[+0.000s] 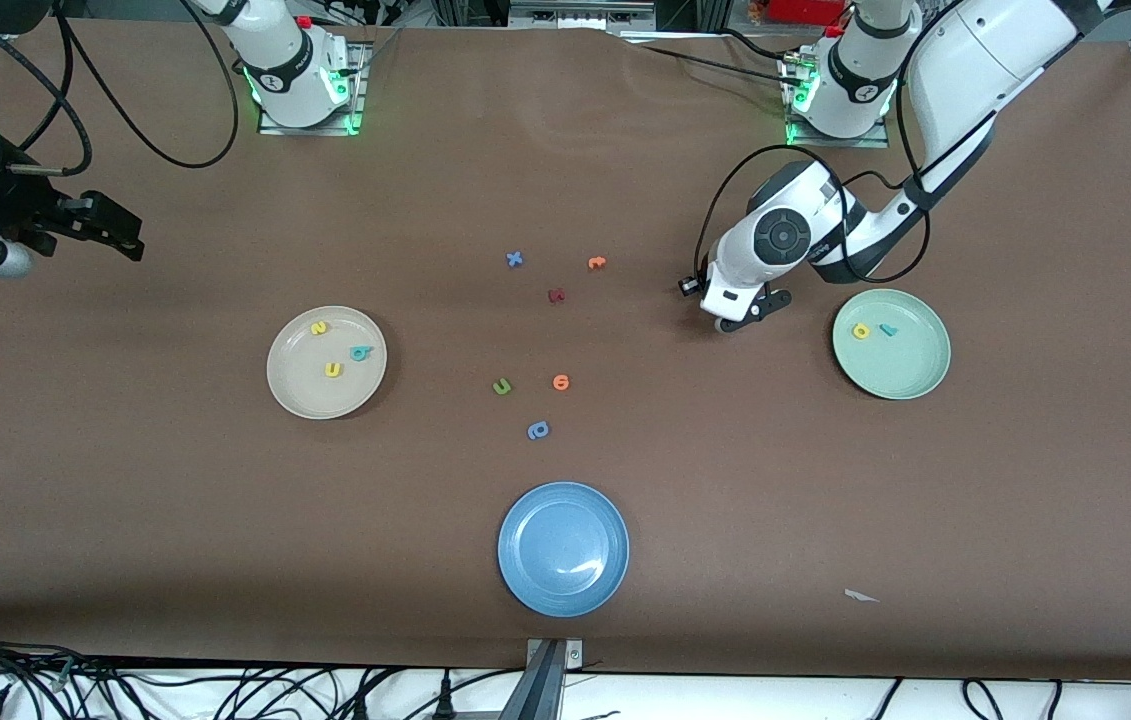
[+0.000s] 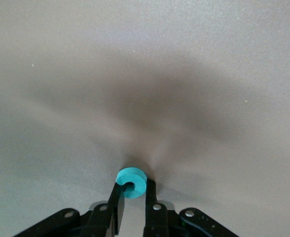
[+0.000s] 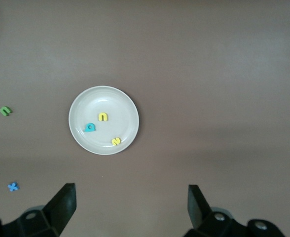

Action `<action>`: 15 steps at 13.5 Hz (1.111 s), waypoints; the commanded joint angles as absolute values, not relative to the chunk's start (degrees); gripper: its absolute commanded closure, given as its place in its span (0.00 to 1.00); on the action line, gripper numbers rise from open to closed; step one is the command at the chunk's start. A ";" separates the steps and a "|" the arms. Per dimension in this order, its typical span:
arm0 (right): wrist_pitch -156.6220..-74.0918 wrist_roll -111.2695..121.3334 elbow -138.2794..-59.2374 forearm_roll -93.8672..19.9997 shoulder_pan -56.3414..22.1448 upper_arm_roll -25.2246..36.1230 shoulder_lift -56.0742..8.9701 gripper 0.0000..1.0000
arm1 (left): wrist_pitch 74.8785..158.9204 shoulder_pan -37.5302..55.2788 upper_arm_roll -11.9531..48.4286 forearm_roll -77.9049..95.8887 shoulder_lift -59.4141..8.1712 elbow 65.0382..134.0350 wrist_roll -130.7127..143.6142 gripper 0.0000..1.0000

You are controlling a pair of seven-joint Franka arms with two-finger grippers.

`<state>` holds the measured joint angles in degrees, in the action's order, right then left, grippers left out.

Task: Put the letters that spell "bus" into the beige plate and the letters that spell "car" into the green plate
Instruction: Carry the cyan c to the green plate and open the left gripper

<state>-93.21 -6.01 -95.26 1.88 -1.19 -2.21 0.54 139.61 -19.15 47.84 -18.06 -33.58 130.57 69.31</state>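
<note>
Closing on the teal "c" [image 2: 131, 182], your left pincer [image 1: 743, 318] stands low at the surface [image 1: 625, 600] between the green plate [image 1: 925, 375] and the table's middle; the fingers [image 2: 116, 205] are drawn narrow, pinching the letter by its edges. The plate already carries the yellow "a" [image 1: 861, 330] and the teal "r" [image 1: 887, 329], so this letter looks to be the last for "car". The beige plate [image 1: 300, 395] holds the teal "b" [image 1: 361, 352], the yellow "u" [image 1: 332, 370] and the yellow "s" [image 1: 319, 327]. Your right pincer [image 3: 130, 207] waits high, its fingers spread wide and empty, over bare surface at the right arm's end. To finish the step well, confirm that the grip is square before you lift, since so small a foam piece may twist or slip; raise it straight, carry it over the plate's bare middle, and release low so it does not bounce out.
</note>
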 commanded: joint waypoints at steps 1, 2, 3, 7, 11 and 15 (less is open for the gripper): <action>-94.13 -5.80 -97.30 1.23 0.35 -3.25 2.20 0.00 | 139.66 -19.34 46.14 -21.36 -34.54 130.70 69.96 0.89; -94.13 -5.97 -97.64 1.06 0.26 -3.25 2.55 0.00 | 139.22 -19.42 46.14 -21.36 -34.28 130.43 69.87 0.91; -94.30 -6.06 -98.43 0.88 0.26 -3.16 2.72 0.00 | 139.04 -19.68 46.23 -21.44 -33.93 130.26 68.74 0.91; -102.63 -6.24 -105.71 0.88 0.09 -3.43 6.94 0.00 | 136.69 -25.03 46.84 -21.53 -30.07 129.03 63.48 0.93; -102.67 -5.19 -103.01 0.27 -1.05 0.25 4.66 0.00 | 123.69 -34.25 50.08 -20.83 -28.12 123.33 52.58 0.95; -99.68 -4.83 -99.06 0.18 -2.63 1.67 2.46 0.00 | 118.92 -46.21 53.70 -20.83 -28.12 121.55 40.28 0.95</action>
<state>-102.05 -5.33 -102.23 1.15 -1.16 1.02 3.93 120.29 -41.77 52.12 -20.35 -28.70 121.26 45.78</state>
